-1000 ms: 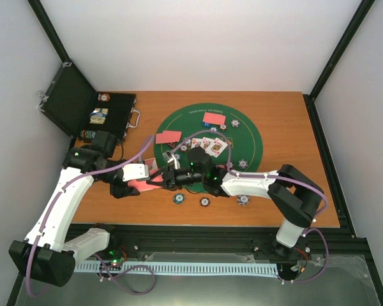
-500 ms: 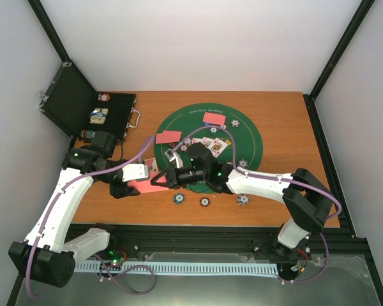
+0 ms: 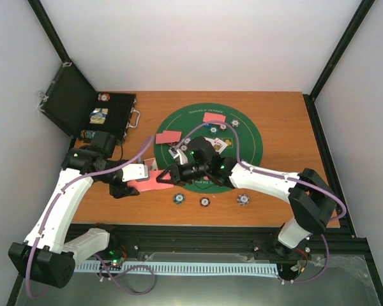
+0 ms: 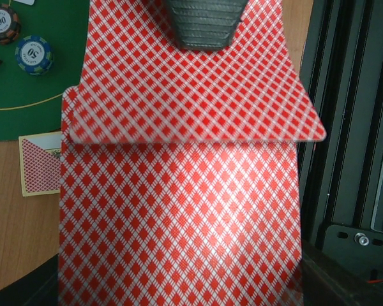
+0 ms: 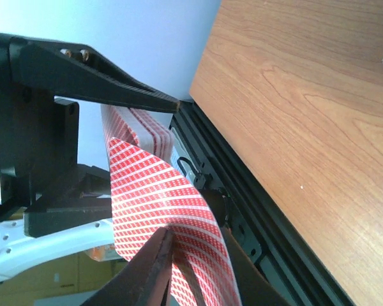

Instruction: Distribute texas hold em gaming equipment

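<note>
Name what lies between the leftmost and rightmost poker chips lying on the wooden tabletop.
A third small round dark-edged poker chip lies between the leftmost chip and the rightmost chip, apart from both, in the top external view.

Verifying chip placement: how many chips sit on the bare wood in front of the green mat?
3, in a row: left chip, middle chip, right chip. Others may be hidden under the arms.

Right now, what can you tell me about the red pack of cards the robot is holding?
The deck of red-backed playing cards has a red and white diamond pattern and looks like glossy card, with a bright shine on it. The left gripper is shut on it, holding it over the wooden table beside the green mat. Its top card curves away from the rest, pinched by the right gripper.
</note>
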`<control>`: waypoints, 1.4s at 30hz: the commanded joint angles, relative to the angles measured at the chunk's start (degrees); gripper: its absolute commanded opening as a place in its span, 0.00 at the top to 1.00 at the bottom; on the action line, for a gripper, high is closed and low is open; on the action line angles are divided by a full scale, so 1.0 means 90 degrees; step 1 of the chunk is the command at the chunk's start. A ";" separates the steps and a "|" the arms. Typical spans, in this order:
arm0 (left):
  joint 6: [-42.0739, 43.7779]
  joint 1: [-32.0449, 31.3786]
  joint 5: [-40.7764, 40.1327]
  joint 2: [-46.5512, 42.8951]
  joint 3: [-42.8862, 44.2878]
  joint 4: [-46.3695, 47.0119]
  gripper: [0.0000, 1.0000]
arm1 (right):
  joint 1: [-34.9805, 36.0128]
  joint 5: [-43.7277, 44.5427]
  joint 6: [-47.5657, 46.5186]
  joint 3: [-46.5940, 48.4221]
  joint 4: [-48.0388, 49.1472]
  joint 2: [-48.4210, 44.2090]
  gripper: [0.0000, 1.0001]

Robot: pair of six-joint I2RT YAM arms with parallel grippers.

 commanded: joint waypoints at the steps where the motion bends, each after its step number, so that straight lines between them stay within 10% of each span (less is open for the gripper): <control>1: 0.0048 0.0024 0.0155 -0.0160 0.0126 0.0081 0.77 | -0.0072 -0.0029 -0.0136 0.0235 -0.0521 -0.0126 0.89; 17: 0.0059 0.0024 0.0116 -0.0119 0.0155 0.0077 0.76 | -0.2173 -0.0400 -0.1106 0.0297 -0.1721 -0.0989 0.97; 28: 0.0127 0.0023 0.0028 -0.0158 0.0103 0.0045 0.76 | -0.4739 -0.0501 -0.2636 0.1428 -0.2905 0.1303 0.97; 42: 0.0122 0.0023 0.0038 -0.0039 0.0098 0.0072 0.76 | -0.4947 0.0693 -0.3497 0.3070 -0.4310 0.3406 0.95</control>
